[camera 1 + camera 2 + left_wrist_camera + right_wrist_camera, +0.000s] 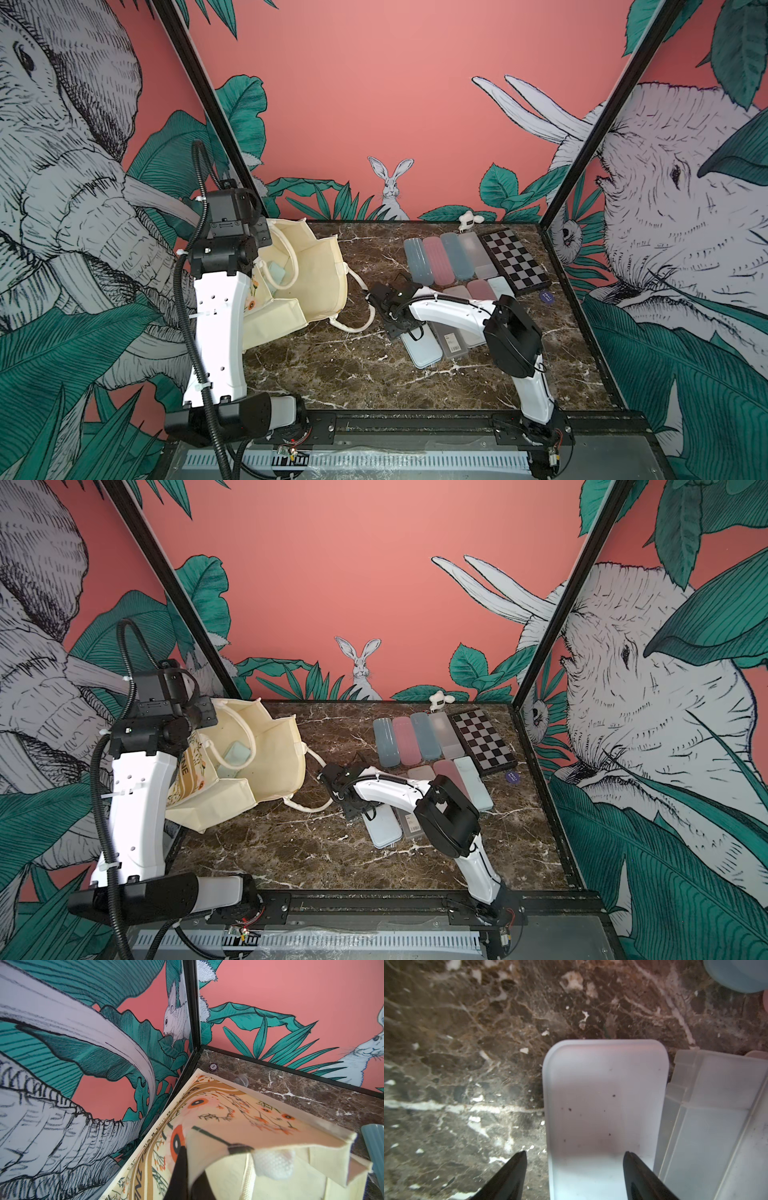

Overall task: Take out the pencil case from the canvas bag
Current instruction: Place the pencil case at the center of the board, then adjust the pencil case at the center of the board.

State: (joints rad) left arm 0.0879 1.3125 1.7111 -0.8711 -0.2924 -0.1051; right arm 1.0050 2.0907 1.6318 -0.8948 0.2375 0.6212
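kai: Left arm [216, 324] hogs the 8 o'clock side of the marble table [332, 374], and its left gripper [226, 1162] is pinched tight on the printed rim of the canvas bag [316, 274]. Bag slumps open-mouthed at 10 o'clock, one handle [353, 324] flopped onto the marble.

jo: yep. Chessboard [515, 262] at 2 o'clock, row of four cases [442, 257] right beside it at 1.

kai: and the right gripper [575, 1159]?

jo: near the middle, jaws wide apart above the end of a frosted case [604, 1095]; can't tell if it touches. Clear case [716, 1126] lies snug against that one.

kai: pencil case [276, 272] we're after is the pale teal one, lying inside the bag by the inner handle loop.

jo: lol, tiny purple chip [546, 296] at 3 o'clock, just off the chessboard.
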